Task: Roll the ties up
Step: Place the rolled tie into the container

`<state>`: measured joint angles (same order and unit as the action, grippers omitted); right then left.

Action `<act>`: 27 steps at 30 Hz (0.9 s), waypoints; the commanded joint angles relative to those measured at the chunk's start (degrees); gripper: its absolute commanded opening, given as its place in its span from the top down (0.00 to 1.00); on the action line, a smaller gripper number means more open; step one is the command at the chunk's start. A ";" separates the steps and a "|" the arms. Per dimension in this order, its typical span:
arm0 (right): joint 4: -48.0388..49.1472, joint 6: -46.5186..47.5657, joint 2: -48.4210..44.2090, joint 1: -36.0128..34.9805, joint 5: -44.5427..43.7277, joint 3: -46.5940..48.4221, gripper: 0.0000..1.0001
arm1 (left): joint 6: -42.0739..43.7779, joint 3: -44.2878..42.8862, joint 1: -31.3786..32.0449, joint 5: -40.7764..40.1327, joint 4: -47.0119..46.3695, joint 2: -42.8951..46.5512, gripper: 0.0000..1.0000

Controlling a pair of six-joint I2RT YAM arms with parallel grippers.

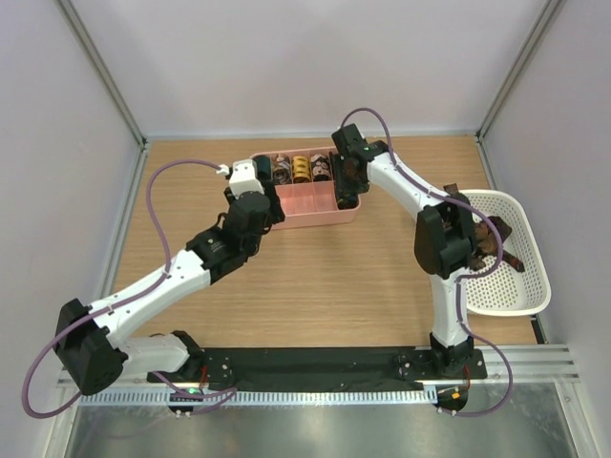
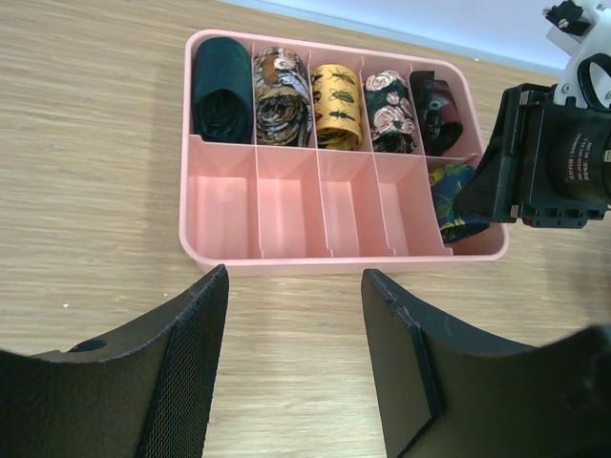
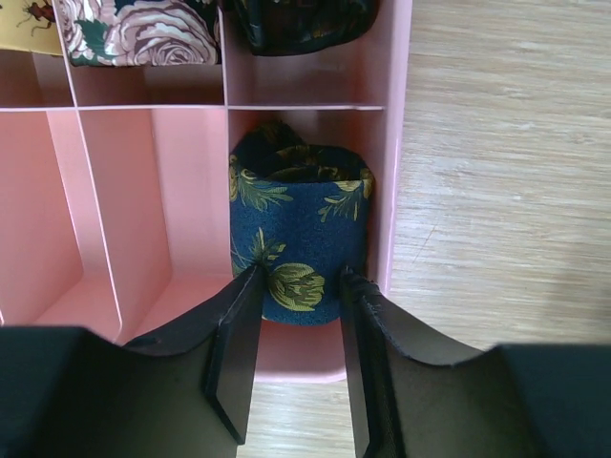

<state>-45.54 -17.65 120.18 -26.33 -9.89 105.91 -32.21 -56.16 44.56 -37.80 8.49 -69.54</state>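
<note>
- One white perforated plastic basket (image 1: 506,291) is set at the right edge of the light wooden table (image 2: 95,191), nearest the arm bases. Brown fabric ties (image 1: 508,258) are seen lying loose in it, partly hidden by the right arm.
- Farther in, the left gripper (image 2: 294,277) is held over the table, just short of the near wall of the pink plastic compartment tray (image 2: 344,262). Its jaws are spread wide and empty.
- Five compartments make up the tray's near row. The rightmost is occupied by the rolled navy tie with yellow-green leaf print (image 3: 301,219), which is stood on end against the tray's right wall.
- The right gripper (image 3: 299,277) is poised over that compartment at the roll's near side. Its jaws are parted by a narrow gap, through which the print is seen. Whether the tips touch the fabric cannot be told.
- The far row is filled with five coiled ties, listed left to right:
  - a dark green roll (image 2: 221,91)
  - a brown floral roll (image 2: 282,95)
  - a yellow insect-print roll (image 2: 336,105)
  - a rose-print roll (image 2: 391,110)
  - a black roll with red marks (image 2: 437,110)
</note>
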 commanded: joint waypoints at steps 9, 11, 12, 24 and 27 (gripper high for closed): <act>-0.51 1.30 3.83 -0.83 -4.35 2.37 0.59 | 2.41 1.76 -0.08 -2.10 0.91 1.25 0.41; -0.60 1.30 2.61 -1.01 -4.52 2.46 0.51 | 2.59 1.67 0.01 -2.10 1.61 1.25 0.40; -0.52 1.39 1.82 -1.09 -4.70 2.46 0.49 | 2.59 1.76 -0.08 -2.27 1.88 1.25 0.40; 12.83 3.32 -24.94 -1.18 -3.56 -16.02 0.08 | 3.03 3.33 0.01 -3.08 7.23 10.02 0.11; 21.34 2.80 -33.84 -1.27 -1.80 -31.64 0.00 | -0.47 5.62 -0.08 -2.89 9.95 12.23 0.00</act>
<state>-34.79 -15.14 95.94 -27.59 -12.88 86.11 -30.00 -52.36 44.56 -39.92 15.09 -59.61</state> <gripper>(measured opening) 0.976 0.984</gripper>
